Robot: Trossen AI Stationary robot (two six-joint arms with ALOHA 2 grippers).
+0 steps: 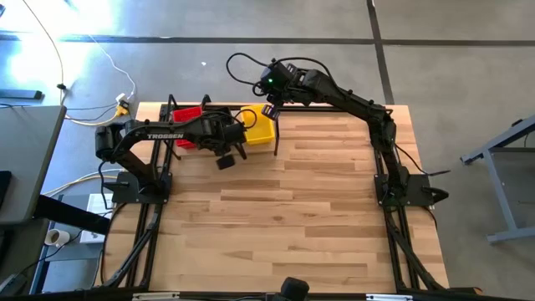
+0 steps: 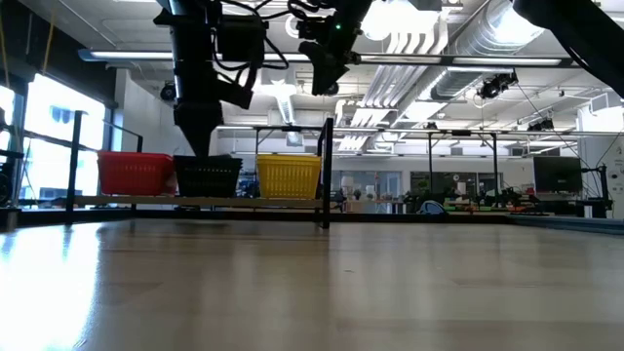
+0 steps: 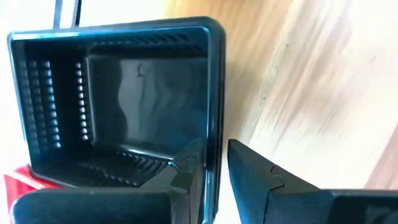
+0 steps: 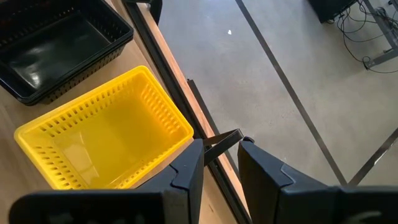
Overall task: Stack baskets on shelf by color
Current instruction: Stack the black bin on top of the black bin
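Butcher-block planks form the counter [image 1: 284, 209]. "TROSSEN" runs along the left arm [image 1: 163, 135]. On the shelf [image 2: 195, 202] sit perforated red [image 2: 135, 174], black [image 2: 208, 176] and yellow [image 2: 289, 175] baskets. Left tool [image 3: 211, 168] pinches the black basket's rim; right tool [image 4: 221, 158] hangs spread above the shelf's end.

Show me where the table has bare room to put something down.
Free: the whole near tabletop, from the shelf forward between both arm bases. Crowded: the shelf itself, where red basket, black basket and yellow basket stand side by side under the grippers.
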